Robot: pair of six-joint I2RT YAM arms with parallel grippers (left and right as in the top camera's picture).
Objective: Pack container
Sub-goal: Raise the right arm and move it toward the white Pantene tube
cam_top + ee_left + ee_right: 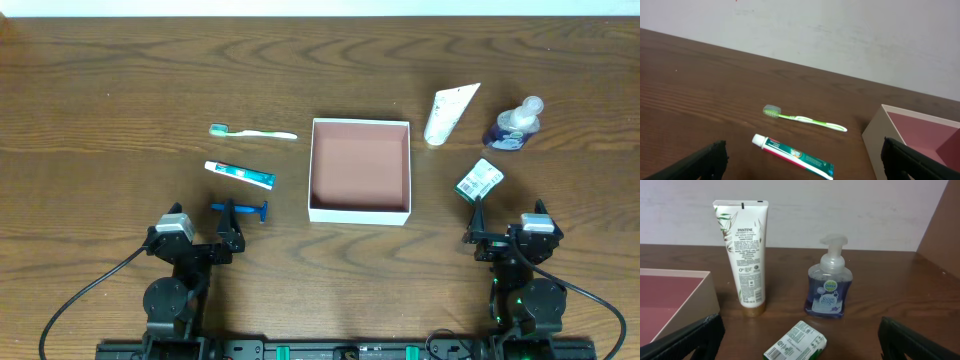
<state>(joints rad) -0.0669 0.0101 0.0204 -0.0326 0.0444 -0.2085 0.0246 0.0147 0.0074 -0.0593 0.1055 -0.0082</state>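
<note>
We judge the packing not yet begun. Our left jaws stand wide and empty. Ahead of them lie the green-and-white plastic toothbrush (pixel 800 118) and, nearer, the white-and-green toothpaste tube (pixel 792 156), with the blue plastic razor (pixel 240 209) just at their tips. The shallow square white-walled container (pixel 359 213), pinkish-brown inside, sits empty between the two pairs of jaws, ahead of both. Ahead of our right jaws, also wide and empty, are the white Pantene tube (pixel 746 255), the blue pump soap bottle (pixel 828 287) and, nearest, the green-and-white packet (pixel 795 342). All six items remain to go in.
</note>
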